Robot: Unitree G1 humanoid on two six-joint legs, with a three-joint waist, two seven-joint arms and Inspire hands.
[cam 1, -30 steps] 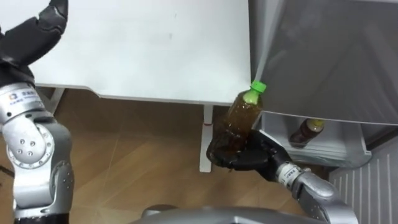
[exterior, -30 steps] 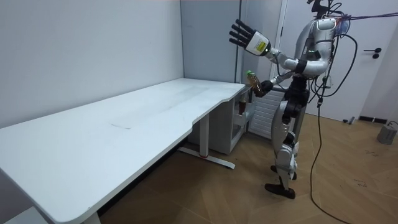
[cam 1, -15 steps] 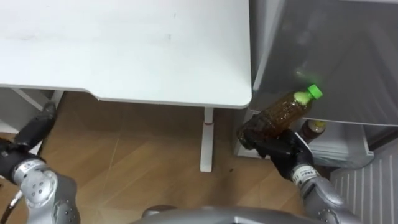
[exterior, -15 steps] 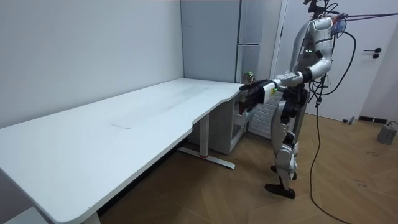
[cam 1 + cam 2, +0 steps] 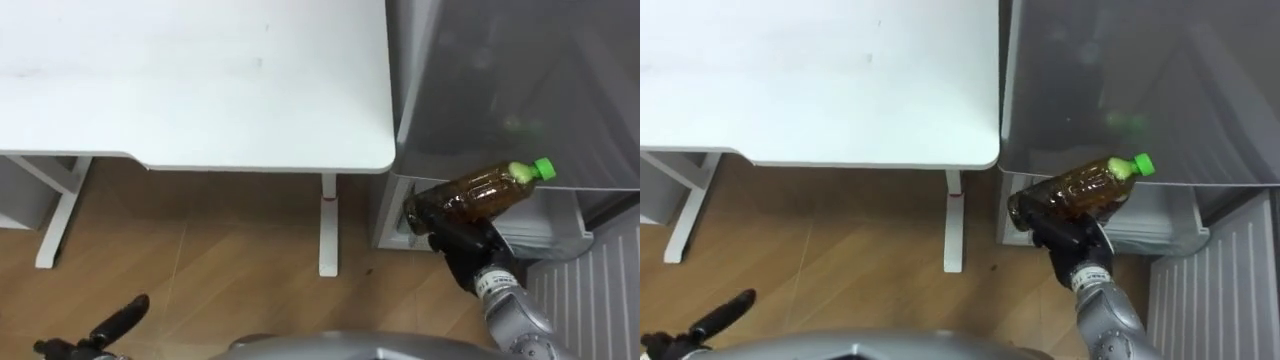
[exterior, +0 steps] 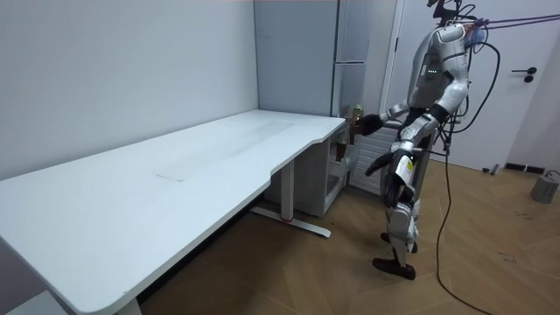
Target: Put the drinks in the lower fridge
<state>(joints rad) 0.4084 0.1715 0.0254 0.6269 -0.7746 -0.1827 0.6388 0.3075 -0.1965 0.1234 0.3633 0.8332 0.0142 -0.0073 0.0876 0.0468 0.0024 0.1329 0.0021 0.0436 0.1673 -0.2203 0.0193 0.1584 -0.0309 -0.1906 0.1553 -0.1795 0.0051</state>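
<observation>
Clear plastic bottle of brown tea w/ green cap (image 5: 485,190) gripped round its base by R hand (image 5: 462,243), fingers curled tight on it; tilted almost flat, cap twd the tall grey fridge (image 5: 500,70), just in front of its open lower compartment (image 5: 555,218) and beside the corner of the white worktop (image 5: 200,80). L hand (image 5: 118,318) low at lower left over the wood floor (image 5: 230,260), fingers straight, nothing in it. In room view: upright on the floor at worktop's far end, facing the fridge.

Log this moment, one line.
right hand: shut on bottle, tilted, at lower fridge | left hand: open, low | bottle not yet inside
</observation>
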